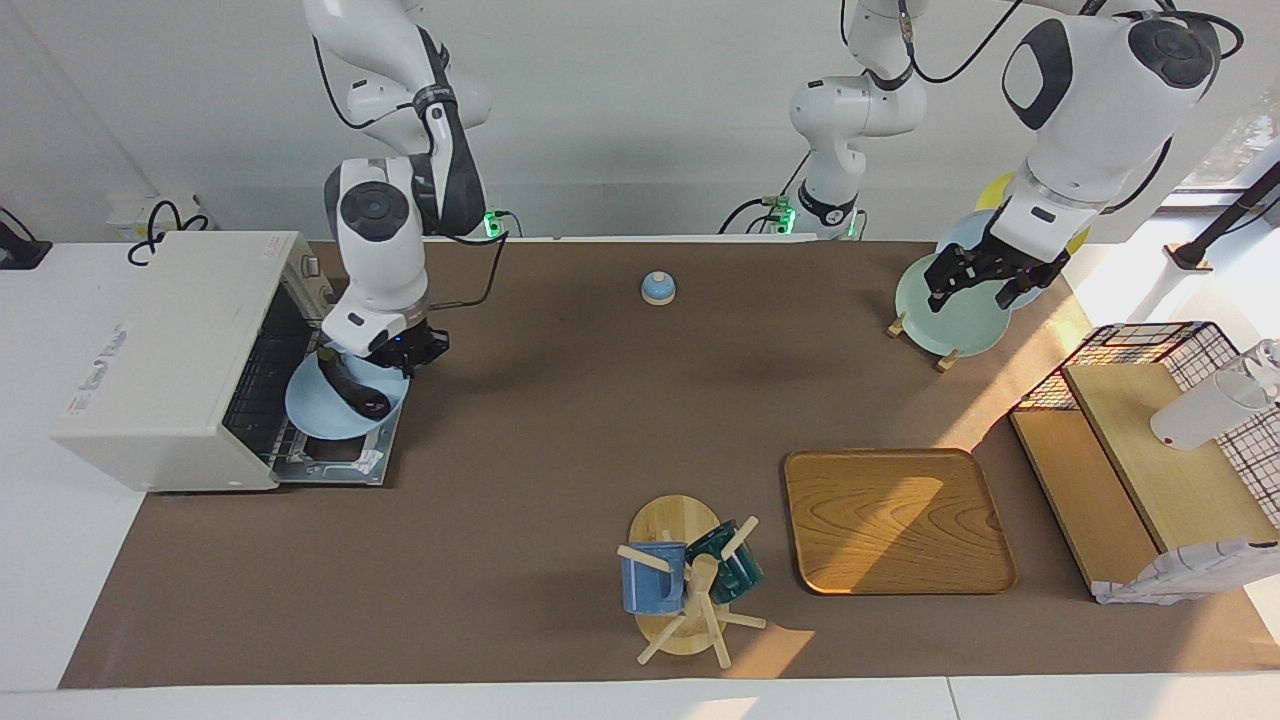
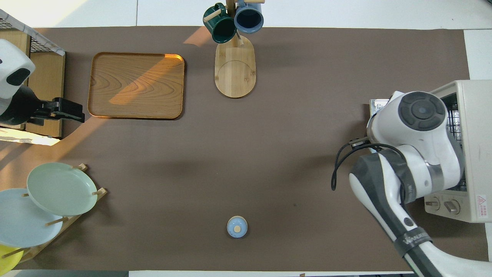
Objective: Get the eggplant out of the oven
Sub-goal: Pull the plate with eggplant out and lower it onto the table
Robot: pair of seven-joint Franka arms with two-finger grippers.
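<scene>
Eggplant (image 1: 354, 388) on plate (image 1: 312, 412), oven (image 1: 170, 360) door

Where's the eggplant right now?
In the facing view the eggplant lies on a light blue plate over the open oven door, at the right arm's end of the table, under the right tool.

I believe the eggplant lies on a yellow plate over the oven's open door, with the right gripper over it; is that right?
Not quite: the plate is light blue, not yellow. The rest holds: in the facing view the eggplant lies on it, over the open door of the oven, with the right gripper over it.
</scene>
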